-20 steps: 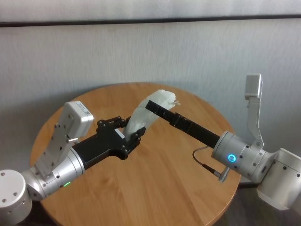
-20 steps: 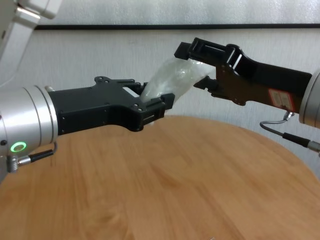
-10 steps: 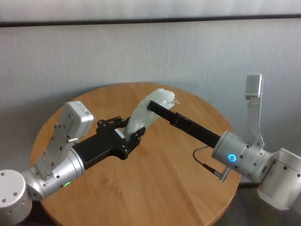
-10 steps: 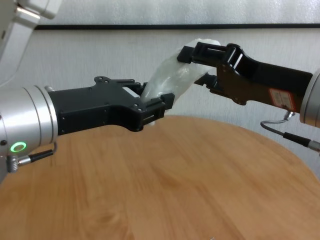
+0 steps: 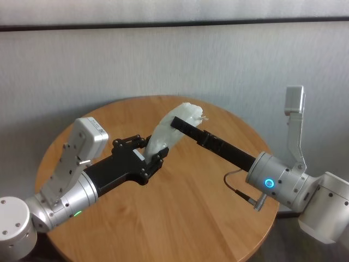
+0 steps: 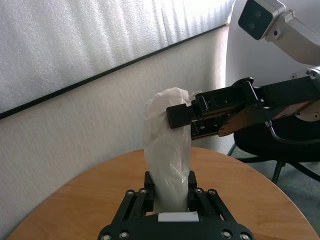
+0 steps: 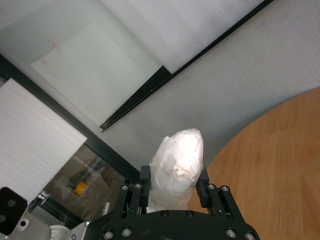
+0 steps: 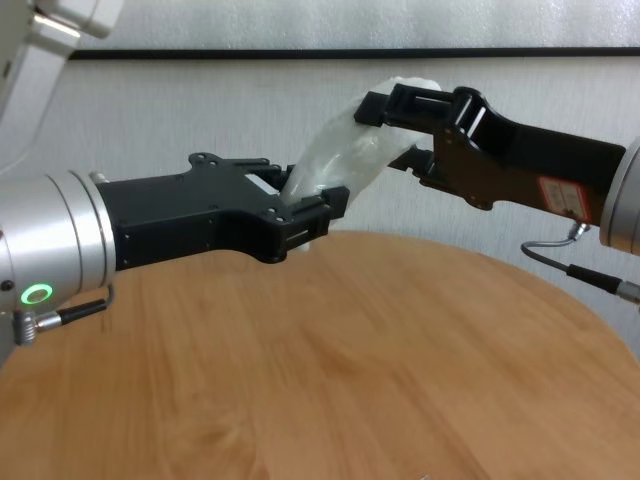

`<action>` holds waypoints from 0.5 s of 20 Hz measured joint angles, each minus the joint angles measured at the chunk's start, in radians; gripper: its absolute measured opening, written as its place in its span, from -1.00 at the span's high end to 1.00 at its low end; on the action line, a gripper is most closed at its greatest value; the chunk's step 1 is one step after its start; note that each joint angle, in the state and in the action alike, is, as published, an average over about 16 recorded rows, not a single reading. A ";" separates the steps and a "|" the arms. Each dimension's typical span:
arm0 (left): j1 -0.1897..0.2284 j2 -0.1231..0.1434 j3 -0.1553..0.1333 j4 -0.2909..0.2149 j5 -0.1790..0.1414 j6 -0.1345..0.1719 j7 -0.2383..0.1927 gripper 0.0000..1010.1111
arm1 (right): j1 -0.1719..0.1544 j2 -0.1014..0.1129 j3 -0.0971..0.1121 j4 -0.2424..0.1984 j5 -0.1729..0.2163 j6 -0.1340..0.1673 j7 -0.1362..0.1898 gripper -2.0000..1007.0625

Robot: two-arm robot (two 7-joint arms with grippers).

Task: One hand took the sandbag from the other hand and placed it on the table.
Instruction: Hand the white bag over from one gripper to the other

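Note:
The sandbag (image 5: pixel 162 136), a white crinkled pouch, hangs in the air above the round wooden table (image 5: pixel 180 218), tilted up toward the right. My left gripper (image 5: pixel 152 155), the one with the green ring, is shut on the bag's lower end (image 6: pixel 167 150). My right gripper (image 5: pixel 182 123), with the blue ring and a reddish sticker, is shut on the bag's upper end (image 8: pixel 345 155). In the right wrist view the bag's tip (image 7: pixel 180 162) sticks out between the two fingers. Both hands hold the bag at once.
A grey wall stands right behind the table's far edge. A black office chair (image 6: pixel 280 150) sits beyond the table on the right. The right arm's camera bracket (image 5: pixel 294 101) rises above its wrist.
The right gripper's fingers have closed onto the sandbag's upper end, pinching it. The left gripper and the bag have stayed in place.

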 joint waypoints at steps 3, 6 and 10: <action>0.000 0.000 0.000 0.000 0.000 0.000 0.000 0.24 | 0.000 0.000 0.000 0.000 0.000 0.000 0.000 -0.07; 0.000 0.000 0.000 0.000 0.000 0.000 0.000 0.24 | 0.000 0.000 0.000 0.000 0.000 0.000 0.000 -0.07; 0.000 0.000 0.000 0.000 0.000 0.000 0.000 0.24 | 0.000 0.000 0.000 0.000 0.000 0.000 0.000 -0.07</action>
